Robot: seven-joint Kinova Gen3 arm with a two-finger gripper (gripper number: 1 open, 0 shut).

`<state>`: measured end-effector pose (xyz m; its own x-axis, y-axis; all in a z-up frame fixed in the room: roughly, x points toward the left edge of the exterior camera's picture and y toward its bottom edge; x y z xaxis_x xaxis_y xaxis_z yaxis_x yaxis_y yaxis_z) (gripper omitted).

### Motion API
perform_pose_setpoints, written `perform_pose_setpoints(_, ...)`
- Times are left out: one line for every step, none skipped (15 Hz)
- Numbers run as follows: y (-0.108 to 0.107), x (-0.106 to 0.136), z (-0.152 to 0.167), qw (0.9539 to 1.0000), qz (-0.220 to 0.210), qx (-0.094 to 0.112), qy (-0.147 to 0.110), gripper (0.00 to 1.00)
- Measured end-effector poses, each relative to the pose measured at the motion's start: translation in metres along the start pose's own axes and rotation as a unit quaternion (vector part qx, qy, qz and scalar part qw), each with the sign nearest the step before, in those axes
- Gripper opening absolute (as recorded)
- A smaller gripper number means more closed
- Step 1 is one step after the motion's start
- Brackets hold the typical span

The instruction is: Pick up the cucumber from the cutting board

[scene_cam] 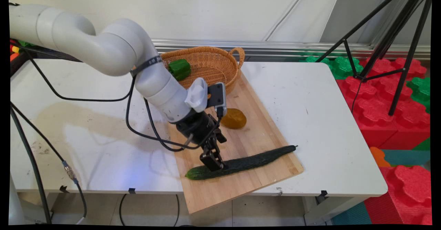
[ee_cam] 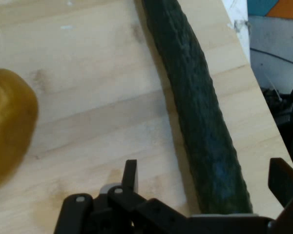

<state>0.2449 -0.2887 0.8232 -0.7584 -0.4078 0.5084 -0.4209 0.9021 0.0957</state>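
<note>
Looking down the scene from largest to smallest, you have the white table (scene_cam: 310, 119), then the wooden cutting board (scene_cam: 255, 137) lying on it at a slant, its near corner overhanging the table's near edge. At the board's far end sits a wicker basket (scene_cam: 210, 64) with a green pepper (scene_cam: 179, 68) inside.

The cucumber (scene_cam: 248, 162) lies flat across the near part of the board, running from near-left to far-right, its right tip just past the board's edge. Judged from its look: long, stiff, fairly light, with a bumpy dark skin that should give some friction but may roll under a side push. It is firm, though hard squeezing could bruise it.

A yellow-brown rounded fruit or vegetable (scene_cam: 233, 118) rests further back on the board, well apart from the cucumber; you cannot tell what it is.

The gripper (scene_cam: 213, 161) is down at the cucumber's left third. In the hand view its fingers stand wide, one on each side of the cucumber (ee_cam: 200, 122), not yet touching it. A grip nearer the middle would balance better; held this far left, the long right end may droop.
</note>
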Motion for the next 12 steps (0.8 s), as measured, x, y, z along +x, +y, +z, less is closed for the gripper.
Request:
perform_pose_setpoints(0.002,-0.001,0.004,1.0,0.0,-0.001,-0.004,1.0)
perform_pose_setpoints(0.004,-0.001,0.009,1.0,0.0,-0.002,-0.007,1.0)
perform_pose_setpoints(0.005,-0.002,0.012,0.9999,0.0,-0.003,-0.01,1.0)
perform_pose_setpoints(0.007,-0.002,0.015,0.9999,0.0,-0.003,-0.013,1.0)
perform_pose_setpoints(0.008,-0.002,0.019,0.9999,-0.001,-0.003,-0.016,1.0)
perform_pose_setpoints(0.009,-0.003,0.021,0.9998,-0.001,-0.003,-0.017,1.0)
perform_pose_setpoints(0.009,-0.003,0.023,0.9998,-0.001,-0.002,-0.019,1.0)
perform_pose_setpoints(0.01,-0.003,0.025,0.9998,-0.001,-0.002,-0.02,1.0)
perform_pose_setpoints(0.011,-0.003,0.028,0.9997,-0.001,-0.001,-0.022,1.0)
perform_pose_setpoints(0.011,-0.003,0.03,0.9997,-0.001,0.0,-0.024,1.0)
perform_pose_setpoints(0.012,-0.003,0.032,0.9997,-0.001,0.0,-0.025,1.0)
perform_pose_setpoints(0.012,-0.004,0.034,0.9997,-0.001,0.0,-0.026,1.0)
